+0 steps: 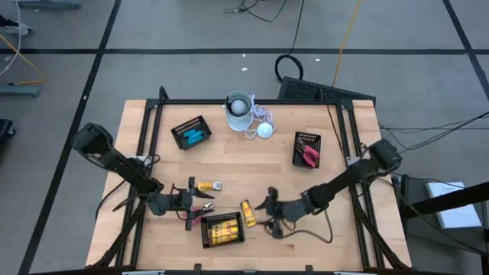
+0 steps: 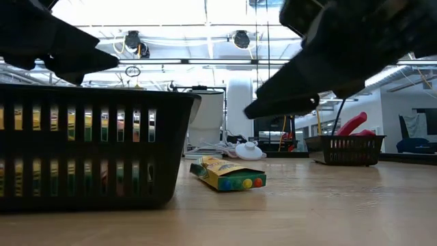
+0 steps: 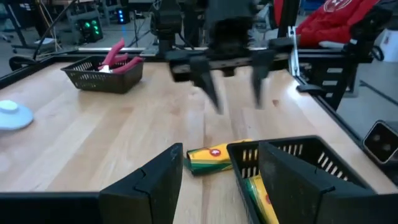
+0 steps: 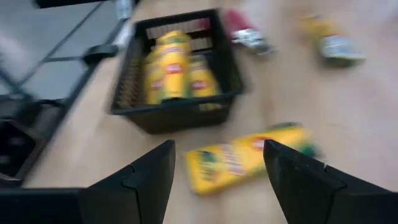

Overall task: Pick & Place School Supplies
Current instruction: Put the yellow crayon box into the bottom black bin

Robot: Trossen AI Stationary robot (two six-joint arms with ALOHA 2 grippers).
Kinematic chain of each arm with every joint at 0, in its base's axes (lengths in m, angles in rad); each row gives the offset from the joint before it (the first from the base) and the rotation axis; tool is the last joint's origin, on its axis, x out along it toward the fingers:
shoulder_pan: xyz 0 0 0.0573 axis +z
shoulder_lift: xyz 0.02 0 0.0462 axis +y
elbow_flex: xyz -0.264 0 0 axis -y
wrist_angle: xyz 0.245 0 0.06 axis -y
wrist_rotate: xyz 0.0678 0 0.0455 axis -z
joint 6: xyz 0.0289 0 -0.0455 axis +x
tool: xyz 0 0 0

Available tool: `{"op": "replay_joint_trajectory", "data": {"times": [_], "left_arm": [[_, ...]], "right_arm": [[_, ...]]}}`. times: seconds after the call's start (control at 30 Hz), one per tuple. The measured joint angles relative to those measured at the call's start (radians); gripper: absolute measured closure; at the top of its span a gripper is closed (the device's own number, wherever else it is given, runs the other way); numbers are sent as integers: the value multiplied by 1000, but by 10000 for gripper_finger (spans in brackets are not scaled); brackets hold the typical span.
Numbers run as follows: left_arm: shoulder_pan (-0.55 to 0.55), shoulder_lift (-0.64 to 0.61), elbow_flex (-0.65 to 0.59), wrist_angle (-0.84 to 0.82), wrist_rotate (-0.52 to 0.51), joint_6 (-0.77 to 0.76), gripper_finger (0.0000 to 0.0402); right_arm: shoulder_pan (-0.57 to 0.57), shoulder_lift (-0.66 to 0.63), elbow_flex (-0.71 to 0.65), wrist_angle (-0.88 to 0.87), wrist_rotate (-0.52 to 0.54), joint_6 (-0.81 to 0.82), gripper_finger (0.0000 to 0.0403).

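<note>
A yellow-and-green oblong box (image 1: 247,212) lies flat on the table beside a black mesh tray (image 1: 203,231) that holds more yellow boxes (image 4: 171,65). My right gripper (image 1: 269,214) hovers open just right of the loose box (image 4: 245,163), which shows between its fingers without touching them. My left gripper (image 1: 191,203) stands open at the tray's left, above the table, with nothing in it. In the left wrist view, the tray's corner (image 3: 298,163) and the box (image 3: 208,158) lie ahead of it. A red-handled tool (image 1: 203,207) and another yellow piece (image 1: 208,186) lie by the left gripper.
At the back left a black tray (image 1: 191,134) holds light-blue sticks, and at the right another tray (image 1: 308,150) holds red-handled tools. A white cup (image 1: 238,108) and a white corded disc (image 1: 264,130) stand at the back middle. Bare wood lies between the trays.
</note>
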Motion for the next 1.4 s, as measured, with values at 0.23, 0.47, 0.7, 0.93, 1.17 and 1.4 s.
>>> {"op": "replay_joint_trajectory", "data": {"times": [0.23,0.47,0.7,0.93,1.17,1.4], "left_arm": [[0,-4,0,-28,0,1,187],[0,-4,0,-28,-8,11,188],[0,-4,0,-25,-34,26,188],[0,-4,0,-21,-58,30,188],[4,-4,0,-14,-71,42,188],[10,-4,0,-7,-73,52,188]], "right_arm": [[44,77,118,-57,-95,71,184],[74,77,125,-120,-146,153,318],[97,104,125,-95,-222,173,400],[70,205,125,10,-305,200,402],[10,268,170,19,-331,141,403],[-65,285,186,-10,-319,94,403]]}}
